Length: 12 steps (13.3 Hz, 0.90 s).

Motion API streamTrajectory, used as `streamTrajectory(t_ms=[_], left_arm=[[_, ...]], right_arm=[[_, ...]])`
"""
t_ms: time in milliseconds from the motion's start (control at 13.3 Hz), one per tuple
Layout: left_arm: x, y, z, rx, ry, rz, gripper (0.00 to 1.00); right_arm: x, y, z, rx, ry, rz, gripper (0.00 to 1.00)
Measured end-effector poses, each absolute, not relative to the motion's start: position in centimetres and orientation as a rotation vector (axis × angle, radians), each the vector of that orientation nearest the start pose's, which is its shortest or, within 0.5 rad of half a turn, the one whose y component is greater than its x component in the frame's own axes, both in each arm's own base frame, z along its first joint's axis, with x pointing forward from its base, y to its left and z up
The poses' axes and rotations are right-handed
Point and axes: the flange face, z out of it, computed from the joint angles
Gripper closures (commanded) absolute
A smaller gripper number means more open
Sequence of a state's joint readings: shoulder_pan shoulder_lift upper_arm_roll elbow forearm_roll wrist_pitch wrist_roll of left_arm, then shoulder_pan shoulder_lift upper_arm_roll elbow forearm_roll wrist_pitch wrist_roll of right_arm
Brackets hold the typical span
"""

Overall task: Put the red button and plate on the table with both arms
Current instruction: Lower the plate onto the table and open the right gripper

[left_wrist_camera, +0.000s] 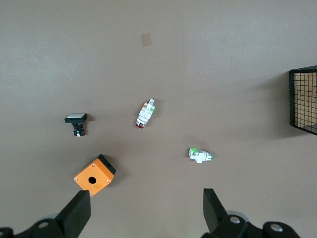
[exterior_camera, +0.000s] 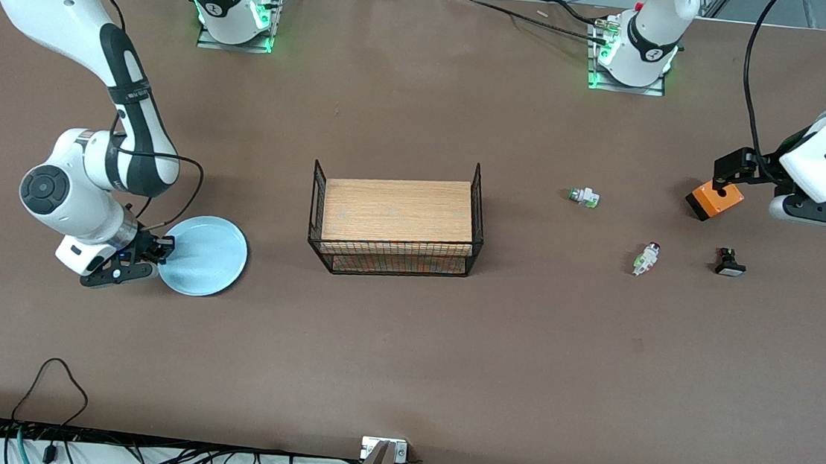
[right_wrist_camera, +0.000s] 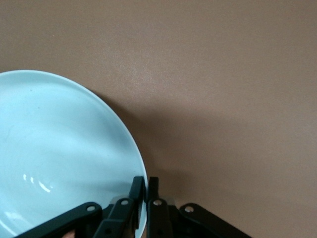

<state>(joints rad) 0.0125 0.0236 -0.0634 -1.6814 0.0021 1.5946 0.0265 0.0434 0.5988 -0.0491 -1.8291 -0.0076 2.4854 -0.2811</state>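
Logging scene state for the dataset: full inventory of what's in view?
plate: 1, pale blue, on the table at the right arm's end
wire rack: 1, black, wooden top, mid-table
red button: 1, lying toward the left arm's end
green button: 1, farther from the camera than the red one
black button: 1, white cap
orange box: 1
right gripper: shut on the plate's rim
left gripper: open, over the table beside the orange box
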Motion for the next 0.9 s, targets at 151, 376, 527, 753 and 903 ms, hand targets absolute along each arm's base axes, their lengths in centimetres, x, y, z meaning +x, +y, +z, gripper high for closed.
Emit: streamTrajectory(t_ms=[151, 376, 527, 753, 903], left_arm=[[55.6, -2.8, 56.1, -3.132, 0.122, 0.173, 0.0], [55.6, -2.8, 56.1, -3.132, 0.122, 0.173, 0.0], [55.6, -2.8, 56.1, -3.132, 0.122, 0.173, 0.0], [55.6, -2.8, 56.1, -3.132, 0.123, 0.173, 0.0], [55.7, -2.8, 56.2, -3.133, 0.124, 0.171, 0.0]], right_arm=[[65.2, -0.1, 20.2, -3.147, -0.462, -0.087, 0.76], [65.2, -0.1, 20.1, -3.147, -0.463, -0.088, 0.58], [65.2, 0.0, 20.1, -3.146, -0.466, -0.089, 0.32], [65.4, 0.9, 20.2, -3.14, -0.489, -0.124, 0.0], [65.2, 2.0, 19.9, -3.135, -0.516, -0.222, 0.0]])
